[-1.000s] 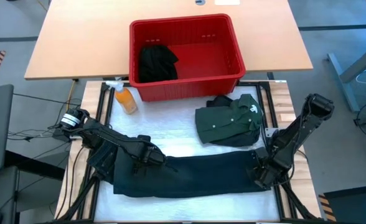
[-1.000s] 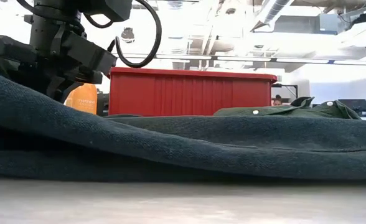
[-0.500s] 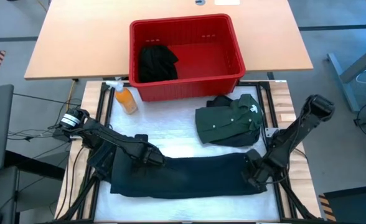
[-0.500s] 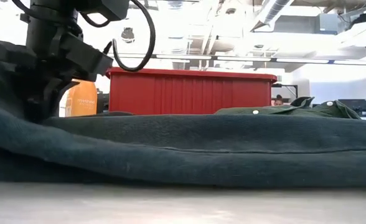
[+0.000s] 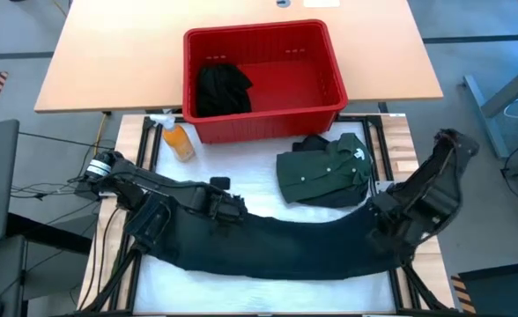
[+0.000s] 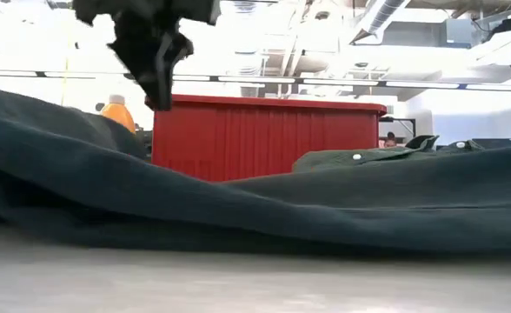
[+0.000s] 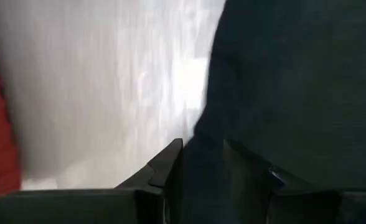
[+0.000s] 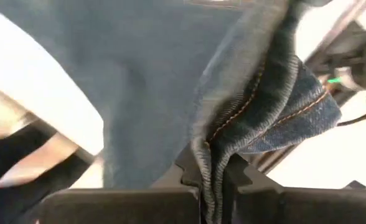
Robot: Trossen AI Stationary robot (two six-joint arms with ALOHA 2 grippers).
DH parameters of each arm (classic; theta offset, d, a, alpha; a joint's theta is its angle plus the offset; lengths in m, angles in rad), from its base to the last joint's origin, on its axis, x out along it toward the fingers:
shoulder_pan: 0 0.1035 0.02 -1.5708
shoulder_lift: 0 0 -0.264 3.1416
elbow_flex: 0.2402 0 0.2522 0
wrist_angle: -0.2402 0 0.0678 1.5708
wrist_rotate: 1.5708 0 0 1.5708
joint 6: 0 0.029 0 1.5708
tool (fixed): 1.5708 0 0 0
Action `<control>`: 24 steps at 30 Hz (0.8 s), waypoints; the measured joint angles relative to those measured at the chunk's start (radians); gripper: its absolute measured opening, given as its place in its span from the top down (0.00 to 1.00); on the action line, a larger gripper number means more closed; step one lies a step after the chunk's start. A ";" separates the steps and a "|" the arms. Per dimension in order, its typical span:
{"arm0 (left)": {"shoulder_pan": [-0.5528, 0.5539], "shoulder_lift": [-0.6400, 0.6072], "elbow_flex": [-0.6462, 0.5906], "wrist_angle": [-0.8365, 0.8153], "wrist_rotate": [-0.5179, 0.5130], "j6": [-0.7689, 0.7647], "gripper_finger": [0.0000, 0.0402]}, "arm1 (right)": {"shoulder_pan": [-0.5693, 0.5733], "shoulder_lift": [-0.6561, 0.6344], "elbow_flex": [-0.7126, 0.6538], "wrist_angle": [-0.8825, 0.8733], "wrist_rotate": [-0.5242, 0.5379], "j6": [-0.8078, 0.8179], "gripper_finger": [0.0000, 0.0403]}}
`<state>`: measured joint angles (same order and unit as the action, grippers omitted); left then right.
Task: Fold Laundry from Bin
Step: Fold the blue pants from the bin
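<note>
You see the dark garment (image 5: 277, 246) lying long-axis across the table, left to right; right gripper (image 8: 213, 171) pinches its end, left gripper (image 7: 198, 165) slightly parted over its fabric.

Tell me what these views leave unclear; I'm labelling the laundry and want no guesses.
- Black garment in the red bin, high view: bunched up, its type is unreadable.
- Dark jeans, low view: they fill the foreground, hiding the table behind.
- Left pincer, left wrist view: blur hides whether it grips the jeans.
- Green shirt: label too small.
</note>
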<state>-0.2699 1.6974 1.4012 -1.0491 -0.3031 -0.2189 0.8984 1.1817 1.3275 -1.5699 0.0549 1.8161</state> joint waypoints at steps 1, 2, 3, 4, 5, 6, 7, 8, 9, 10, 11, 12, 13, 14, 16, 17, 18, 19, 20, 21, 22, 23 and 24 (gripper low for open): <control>0.002 0.000 0.016 0.018 0.020 0.008 0.75 | 0.000 -0.003 0.030 0.001 0.002 -0.014 0.92; 0.002 0.000 0.026 0.042 0.050 0.017 0.75 | 0.000 -0.003 0.064 0.000 0.008 -0.016 0.92; 0.001 0.000 0.031 0.074 0.086 0.030 0.75 | 0.003 -0.002 0.095 0.002 0.016 -0.021 0.92; -0.004 0.000 0.031 0.111 0.127 0.043 0.74 | 0.005 -0.001 0.125 0.000 0.023 -0.036 0.92; -0.009 0.000 0.031 0.141 0.171 0.056 0.74 | 0.006 0.001 0.156 -0.001 0.039 -0.051 0.92; -0.016 0.000 0.028 0.172 0.206 0.068 0.74 | 0.009 0.006 0.191 -0.001 0.058 -0.063 0.92; -0.023 0.000 0.020 0.210 0.238 0.079 0.74 | 0.013 0.013 0.228 0.000 0.079 -0.073 0.92; -0.030 0.000 0.012 0.242 0.264 0.091 0.74 | 0.015 0.019 0.265 0.000 0.097 -0.088 0.92; -0.037 0.002 0.002 0.271 0.284 0.098 0.74 | 0.020 0.025 0.301 0.001 0.115 -0.103 0.92; -0.042 0.004 -0.009 0.292 0.299 0.101 0.74 | 0.023 0.032 0.339 -0.002 0.129 -0.116 0.92; -0.049 0.005 -0.025 0.318 0.302 0.100 0.74 | 0.027 0.041 0.373 -0.001 0.146 -0.131 0.92; -0.053 0.005 -0.046 0.352 0.303 0.093 0.74 | 0.031 0.049 0.408 -0.001 0.160 -0.145 0.92; -0.055 0.005 -0.072 0.398 0.307 0.085 0.74 | 0.036 0.058 0.438 0.000 0.175 -0.161 0.92; -0.056 0.005 -0.099 0.443 0.306 0.078 0.74 | 0.043 0.068 0.467 -0.001 0.188 -0.174 0.92; -0.053 0.006 -0.158 0.545 0.306 0.063 0.74 | 0.057 0.088 0.523 -0.001 0.215 -0.203 0.92; -0.050 0.006 -0.185 0.611 0.304 0.052 0.74 | 0.066 0.098 0.550 -0.001 0.228 -0.218 0.92; -0.047 0.010 -0.212 0.696 0.300 0.043 0.74 | 0.073 0.107 0.579 -0.002 0.242 -0.225 0.92; -0.044 0.023 -0.230 0.778 0.295 0.036 0.74 | 0.080 0.115 0.605 -0.001 0.257 -0.228 0.92; -0.041 0.039 -0.244 0.848 0.286 0.031 0.74 | 0.087 0.122 0.633 -0.001 0.267 -0.230 0.91; -0.040 0.060 -0.253 0.896 0.276 0.029 0.74 | 0.095 0.130 0.661 -0.002 0.279 -0.233 0.91; -0.040 0.092 -0.255 0.936 0.271 0.023 0.74 | 0.104 0.139 0.689 -0.003 0.294 -0.239 0.91; -0.040 0.131 -0.252 1.004 0.271 0.022 0.74 | 0.112 0.148 0.720 -0.003 0.314 -0.245 0.92; -0.044 0.172 -0.243 1.059 0.271 0.018 0.74 | 0.122 0.156 0.750 -0.001 0.336 -0.252 0.92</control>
<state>-0.3135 1.8691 1.1583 0.0102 -0.0326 -0.2012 1.0202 1.3378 2.0780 -1.5708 0.3906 1.5646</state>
